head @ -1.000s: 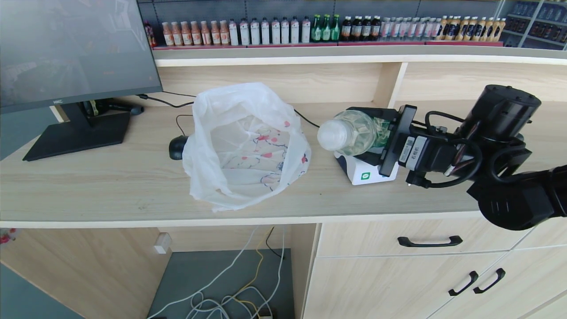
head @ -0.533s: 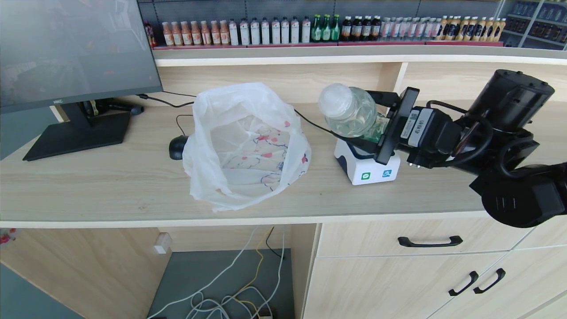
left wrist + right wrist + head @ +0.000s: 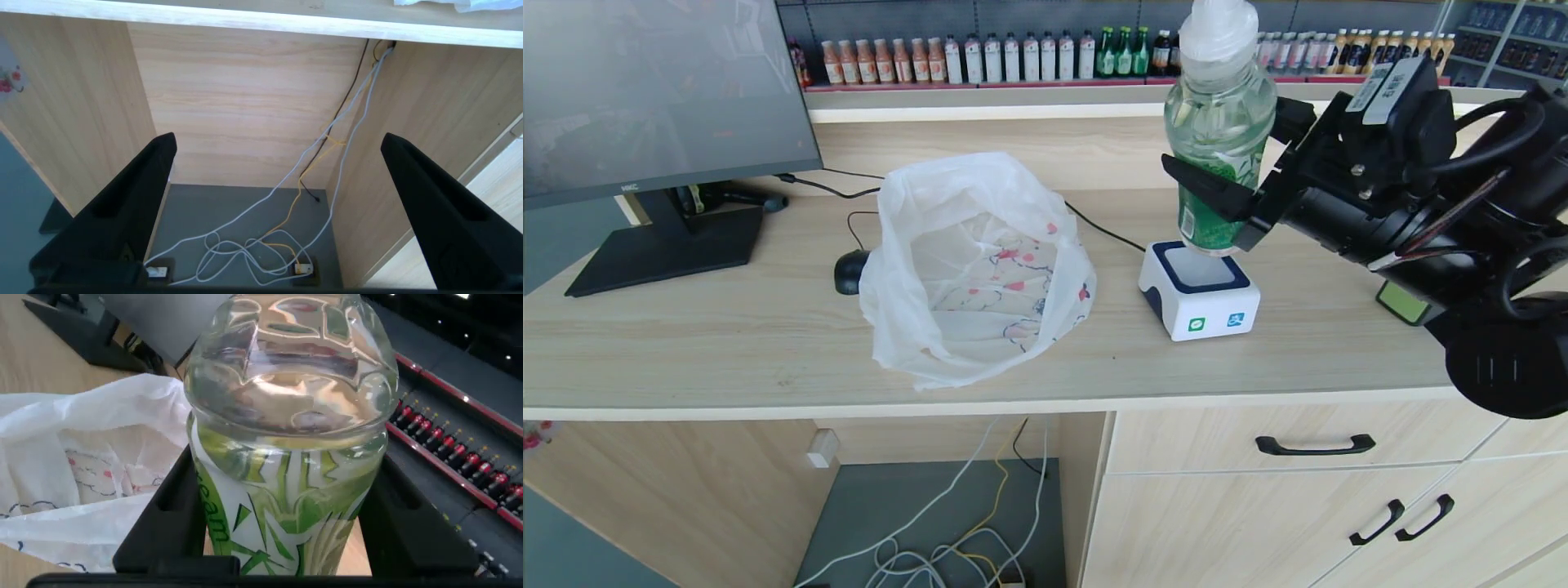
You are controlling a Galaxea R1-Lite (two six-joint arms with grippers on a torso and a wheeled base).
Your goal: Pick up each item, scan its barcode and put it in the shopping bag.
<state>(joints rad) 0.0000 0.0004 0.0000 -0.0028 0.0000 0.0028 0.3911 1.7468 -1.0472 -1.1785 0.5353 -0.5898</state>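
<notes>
The bottle [image 3: 1219, 122] is held upright in the right gripper [image 3: 1235, 167], whose jaws are clamped across the green label band. Its base hangs just above the window of the scanner [image 3: 1199, 290]. The scanner stands on the desk [image 3: 727, 343] toward the front edge, just to the right of the shopping bag [image 3: 976, 261], which sits open-mouthed near the middle of the desk. The left gripper [image 3: 278, 140] is seen below the front edge of the desk, over the loose cables on the floor, with its jaws wide apart and nothing between them.

The step in hand is judged to be the scan, or the passage from scan to bag. Held like this, only the base of the bottle is offered to the window. If no reading has been taken, the bottle should be tipped so that the printed side of the label faces the glass, and it should be held close and steady.

For the transfer, the bottle is best carried level across the short gap to the bag and raised enough to clear the bag's near rim. The bag is thin and slack, so its rim could be dragged or folded shut by a low pass. The bottle should be lowered well inside the mouth before the jaws are released, not dropped from height, so that the bag is not tipped toward the front edge.
</notes>
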